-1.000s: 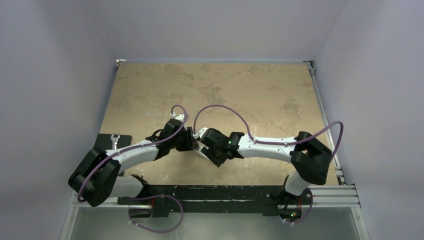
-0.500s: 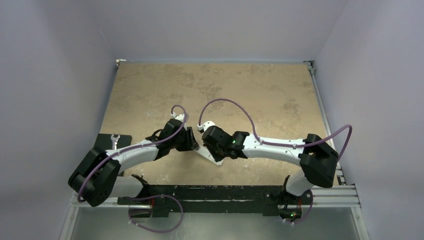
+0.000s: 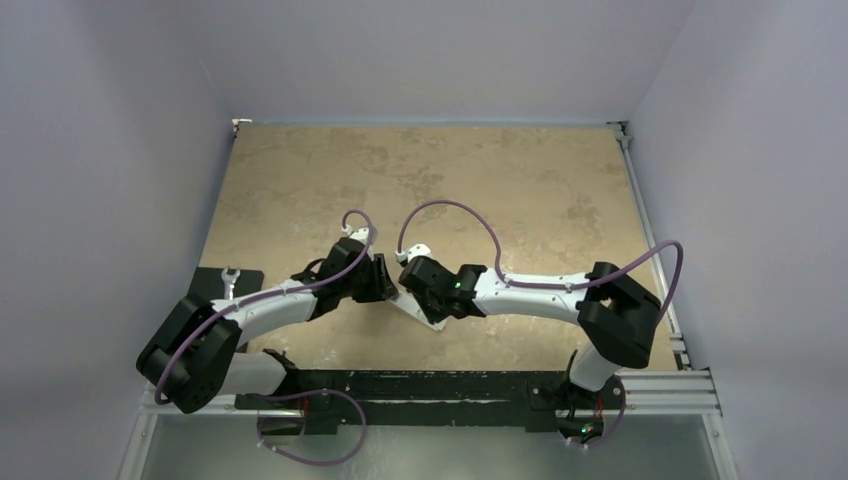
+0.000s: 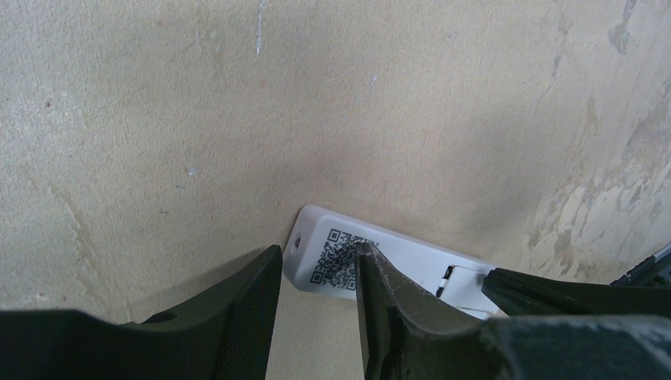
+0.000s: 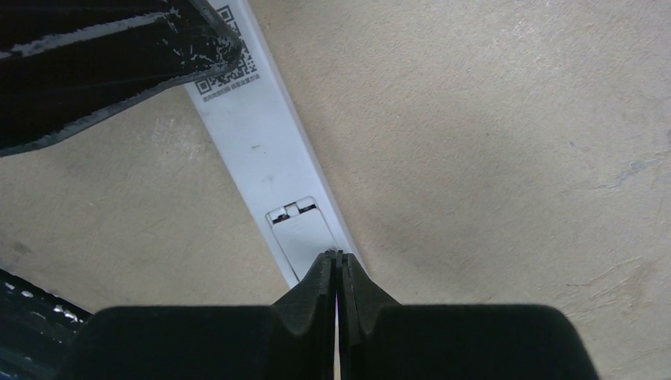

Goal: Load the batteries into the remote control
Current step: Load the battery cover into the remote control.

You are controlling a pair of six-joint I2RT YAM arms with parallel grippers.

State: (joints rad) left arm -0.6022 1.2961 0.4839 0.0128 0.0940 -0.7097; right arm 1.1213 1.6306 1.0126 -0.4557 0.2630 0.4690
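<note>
The remote control (image 5: 265,150) lies face down on the table, plain white back up, with a QR code at one end and a closed battery cover (image 5: 305,229) towards the other. It also shows in the left wrist view (image 4: 411,261) and the top view (image 3: 418,312). My left gripper (image 4: 316,253) is open at the QR-code end, one finger (image 4: 380,293) resting over the code; in the top view it (image 3: 385,285) meets the right gripper (image 3: 405,292). My right gripper (image 5: 339,255) is shut and empty, its tips at the near edge of the battery cover. No batteries are in view.
A black mat with a small wrench (image 3: 229,280) lies at the table's left edge. A black rail (image 3: 430,385) runs along the near edge. Pale walls enclose the table on three sides.
The right arm has shifted a little and its cable has swung; its wrist has turned over the remote, which now shows more below it. The left arm has hardly moved.
</note>
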